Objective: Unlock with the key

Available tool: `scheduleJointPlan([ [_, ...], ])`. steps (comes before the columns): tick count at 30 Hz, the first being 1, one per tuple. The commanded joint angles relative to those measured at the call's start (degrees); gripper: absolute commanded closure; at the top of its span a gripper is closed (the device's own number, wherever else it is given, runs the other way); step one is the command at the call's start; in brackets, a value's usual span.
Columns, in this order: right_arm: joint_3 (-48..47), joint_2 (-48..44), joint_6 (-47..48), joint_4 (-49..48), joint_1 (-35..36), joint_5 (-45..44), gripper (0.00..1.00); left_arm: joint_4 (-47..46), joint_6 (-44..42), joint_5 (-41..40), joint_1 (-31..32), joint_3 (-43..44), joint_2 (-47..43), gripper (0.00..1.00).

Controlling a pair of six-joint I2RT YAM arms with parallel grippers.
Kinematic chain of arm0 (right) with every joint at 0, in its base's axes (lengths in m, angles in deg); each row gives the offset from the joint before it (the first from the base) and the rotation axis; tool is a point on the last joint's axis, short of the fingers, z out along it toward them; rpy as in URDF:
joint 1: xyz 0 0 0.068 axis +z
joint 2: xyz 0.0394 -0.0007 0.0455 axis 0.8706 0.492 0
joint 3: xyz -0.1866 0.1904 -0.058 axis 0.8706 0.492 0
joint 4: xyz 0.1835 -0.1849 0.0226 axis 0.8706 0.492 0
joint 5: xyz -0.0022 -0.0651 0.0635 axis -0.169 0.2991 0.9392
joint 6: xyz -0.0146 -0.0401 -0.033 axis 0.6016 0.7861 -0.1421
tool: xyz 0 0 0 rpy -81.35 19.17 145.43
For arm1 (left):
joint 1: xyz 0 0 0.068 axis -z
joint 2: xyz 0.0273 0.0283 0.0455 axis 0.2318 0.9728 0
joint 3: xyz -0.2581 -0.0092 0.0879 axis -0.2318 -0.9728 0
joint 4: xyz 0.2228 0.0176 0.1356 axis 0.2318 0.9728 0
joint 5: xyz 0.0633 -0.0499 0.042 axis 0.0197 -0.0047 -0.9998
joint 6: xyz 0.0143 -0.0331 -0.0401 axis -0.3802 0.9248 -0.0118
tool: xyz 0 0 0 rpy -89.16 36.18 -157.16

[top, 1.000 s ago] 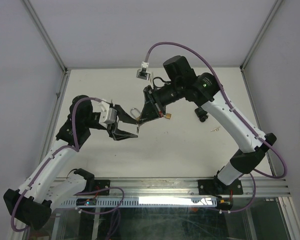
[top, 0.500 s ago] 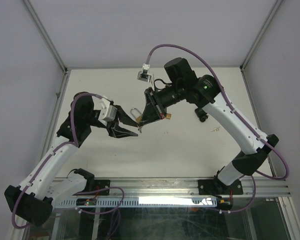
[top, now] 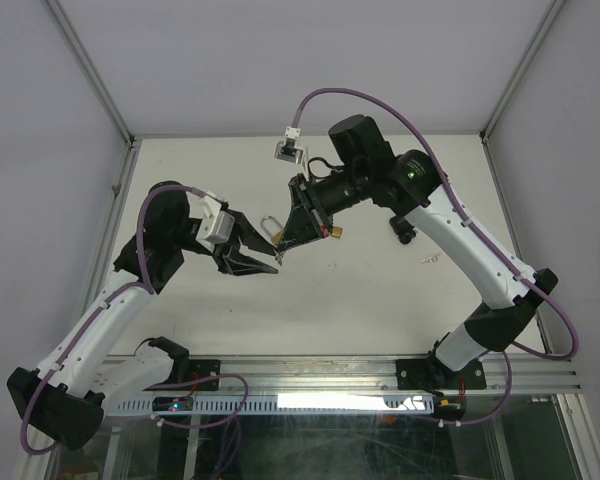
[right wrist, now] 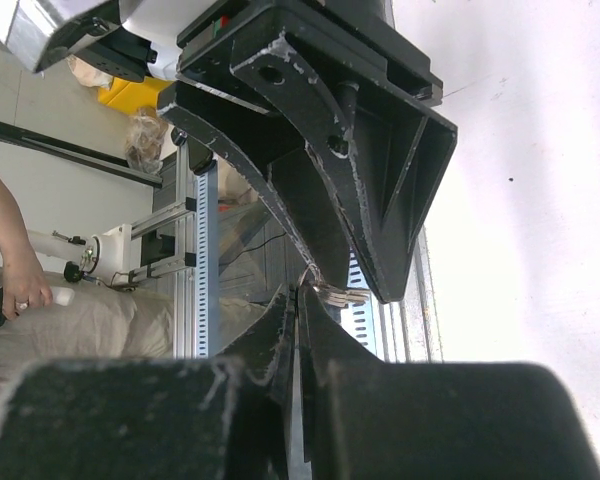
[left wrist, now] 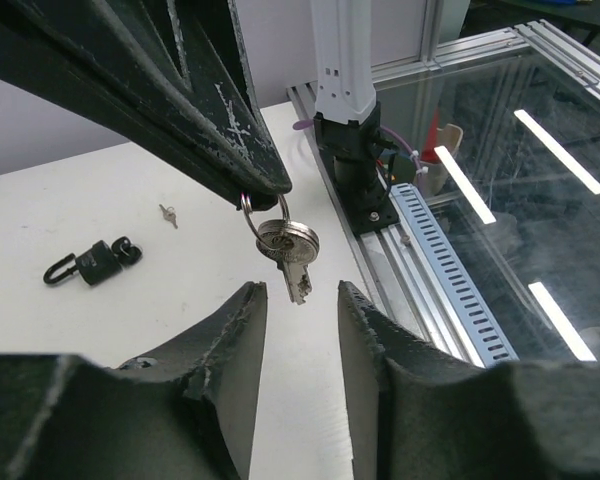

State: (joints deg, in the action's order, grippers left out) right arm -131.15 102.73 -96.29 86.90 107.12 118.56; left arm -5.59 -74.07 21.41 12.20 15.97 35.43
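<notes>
My right gripper (top: 280,249) is shut on a key ring (left wrist: 250,205). A bunch of silver keys (left wrist: 288,245) hangs from the ring above the table. In the left wrist view the right gripper (left wrist: 265,185) comes in from the top left. My left gripper (left wrist: 298,292) is open and empty, with the key tips just at the gap between its fingertips. In the top view the left gripper (top: 276,254) faces the right one. A brass padlock with a silver shackle (top: 270,223) lies on the table, mostly hidden under the right gripper. In the right wrist view the right gripper (right wrist: 300,297) pinches the ring.
A small black padlock (left wrist: 90,265) lies on the white table (left wrist: 100,200) with a tiny key (left wrist: 168,213) beside it. It also shows in the top view (top: 404,232). The aluminium rail (top: 330,375) and glass edge run along the near side.
My left arm has shifted slightly, bringing its open fingers a little closer to the hanging keys. The right gripper still holds the key ring in about the same place.
</notes>
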Motion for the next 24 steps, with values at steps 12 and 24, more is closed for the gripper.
scheduleJointPlan([
  [12, 1.0, -2.8, -0.4, -3.4, -0.4, 0.6, 1.00, -1.6, -0.4, 1.3, 1.0, 1.6, -0.1, 1.00],
  [24, 1.1, -3.2, 3.7, 3.7, -2.6, -4.7, 1.00, 2.0, 0.6, -5.1, 1.0, 0.9, -1.6, 1.00],
])
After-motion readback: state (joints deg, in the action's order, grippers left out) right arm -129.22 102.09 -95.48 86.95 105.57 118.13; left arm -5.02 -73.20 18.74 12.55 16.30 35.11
